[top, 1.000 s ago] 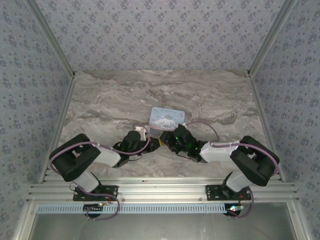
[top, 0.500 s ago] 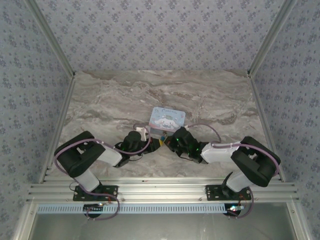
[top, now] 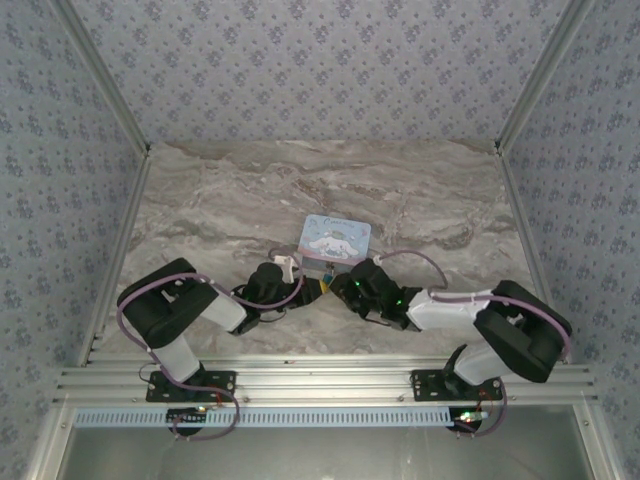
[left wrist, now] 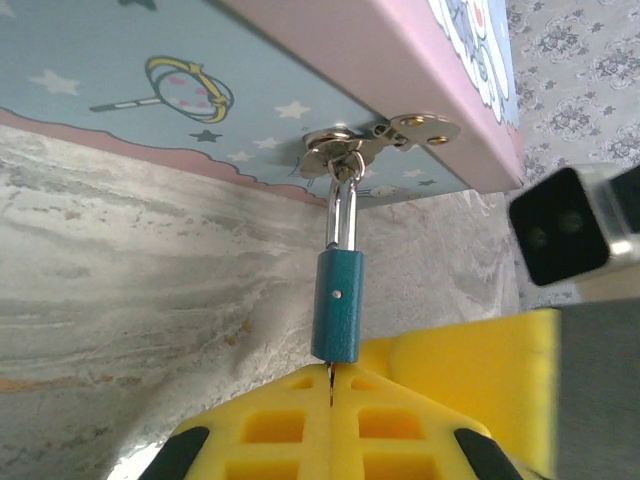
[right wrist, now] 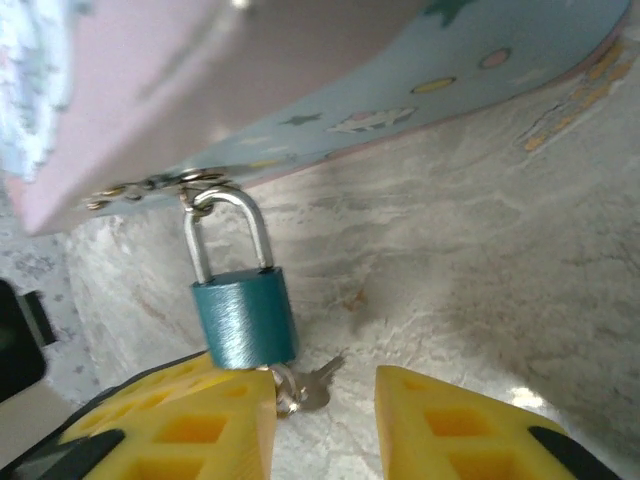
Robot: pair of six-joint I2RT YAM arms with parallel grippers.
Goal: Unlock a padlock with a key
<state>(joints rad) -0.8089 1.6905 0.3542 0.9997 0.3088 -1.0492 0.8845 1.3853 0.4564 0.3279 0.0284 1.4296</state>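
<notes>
On my left wrist feed the padlock [left wrist: 338, 305] hangs at the centre of the frame. Its silver shackle [left wrist: 343, 215] is looped through the hasp [left wrist: 380, 140] on the side of the pale-blue tin [left wrist: 150, 70] across the top. The left gripper [left wrist: 331, 388] sits right under it at bottom centre, yellow fingers pressed together, tips touching the lock's base. A thin sliver of metal shows in their seam, and I cannot tell whether that is the key.

On the right wrist feed the lock hangs left of centre. The right gripper [right wrist: 325, 400] has its fingers apart along the bottom edge: the lower-left one is against the lock's underside, the other stands off at lower right. The key [right wrist: 312, 385], silver on a small ring, pokes out from beneath the blue body into the gap between them.

From the top camera I see both wrists meeting just below the tin's near edge, mid-frame, over the marble table [top: 200, 200]
</notes>
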